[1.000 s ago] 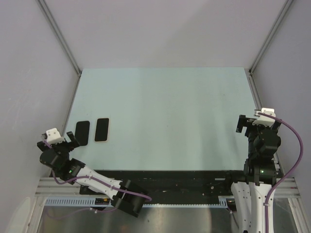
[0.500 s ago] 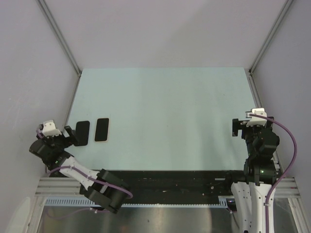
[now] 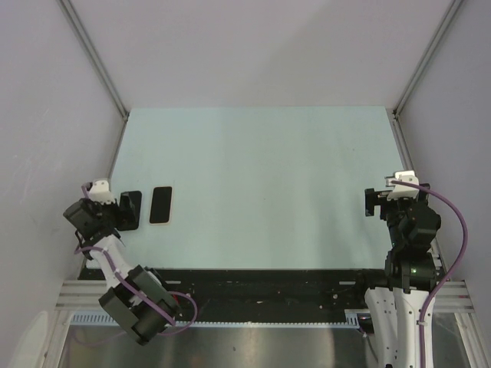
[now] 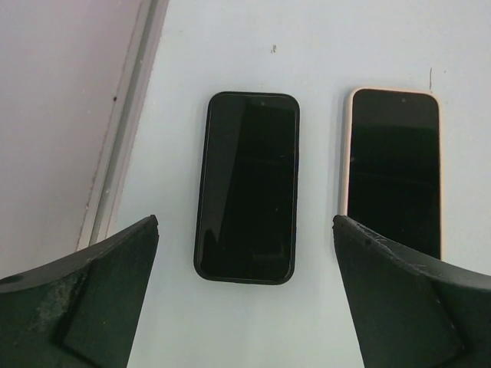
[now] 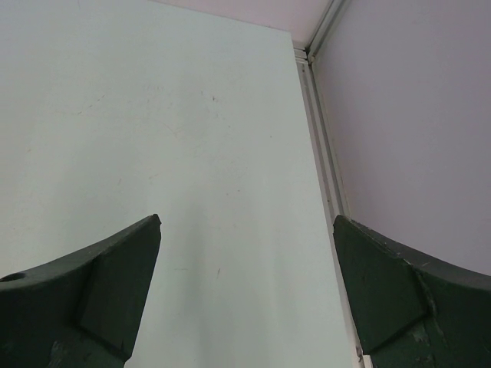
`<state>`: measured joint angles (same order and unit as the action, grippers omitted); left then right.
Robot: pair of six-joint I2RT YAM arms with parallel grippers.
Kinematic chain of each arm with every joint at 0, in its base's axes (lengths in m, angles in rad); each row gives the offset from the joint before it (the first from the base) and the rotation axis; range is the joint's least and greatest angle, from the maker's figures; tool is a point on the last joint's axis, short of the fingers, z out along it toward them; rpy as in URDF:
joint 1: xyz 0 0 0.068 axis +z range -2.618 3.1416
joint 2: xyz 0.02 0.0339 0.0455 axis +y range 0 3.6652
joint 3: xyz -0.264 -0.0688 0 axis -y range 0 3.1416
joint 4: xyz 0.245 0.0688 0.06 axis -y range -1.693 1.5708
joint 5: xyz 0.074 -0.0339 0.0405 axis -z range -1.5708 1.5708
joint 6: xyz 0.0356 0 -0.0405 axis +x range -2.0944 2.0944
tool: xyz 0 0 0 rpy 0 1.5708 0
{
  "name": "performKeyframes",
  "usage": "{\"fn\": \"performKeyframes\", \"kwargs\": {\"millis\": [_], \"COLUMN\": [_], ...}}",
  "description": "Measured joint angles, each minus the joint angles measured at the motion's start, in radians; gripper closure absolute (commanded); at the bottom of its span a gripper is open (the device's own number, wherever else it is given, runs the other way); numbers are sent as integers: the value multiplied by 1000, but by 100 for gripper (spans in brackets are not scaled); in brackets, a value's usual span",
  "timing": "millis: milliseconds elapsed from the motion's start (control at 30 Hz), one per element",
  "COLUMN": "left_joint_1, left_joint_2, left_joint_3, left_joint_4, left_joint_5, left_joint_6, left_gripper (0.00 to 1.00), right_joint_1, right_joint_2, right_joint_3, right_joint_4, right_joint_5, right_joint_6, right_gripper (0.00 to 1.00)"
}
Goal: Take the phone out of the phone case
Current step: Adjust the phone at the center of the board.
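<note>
Phone case (image 4: 393,172): thin, pale pink, rounded rim around a glossy black face; can't tell whether that face is a phone. It lies flat on the matte pale-green surface (image 4: 314,307), ahead of the left jaws, just beyond the tip of their right finger. A 2nd slab, the black phone (image 4: 247,188), glossy with rounded corners, lies beside it, not touching, nearer mid-gap. Left jaws spread wide, clear of both. Right jaws also spread, well apart from both.

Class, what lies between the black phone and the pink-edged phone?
Only bare table separates the black phone from the pink-edged phone, clearest in the left wrist view.
</note>
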<state>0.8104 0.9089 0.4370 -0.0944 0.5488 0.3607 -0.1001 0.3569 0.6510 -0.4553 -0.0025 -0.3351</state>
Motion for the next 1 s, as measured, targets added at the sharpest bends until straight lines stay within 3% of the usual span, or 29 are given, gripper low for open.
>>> {"fn": "performKeyframes", "kwargs": {"millis": [467, 1000], "left_joint_1": [-144, -212], "left_joint_2": [130, 274], "left_joint_3": [45, 112], "left_joint_4": [-50, -88], "left_joint_5": [-171, -234], "left_joint_6": [66, 77], "left_gripper": [0, 0], "right_joint_1": [10, 33], "right_joint_2": [3, 12], "right_joint_3": [0, 0], "right_joint_4": [-4, -4], "right_joint_5": [-18, -18], "right_joint_6": [-5, -7], "right_gripper": [0, 0]}}
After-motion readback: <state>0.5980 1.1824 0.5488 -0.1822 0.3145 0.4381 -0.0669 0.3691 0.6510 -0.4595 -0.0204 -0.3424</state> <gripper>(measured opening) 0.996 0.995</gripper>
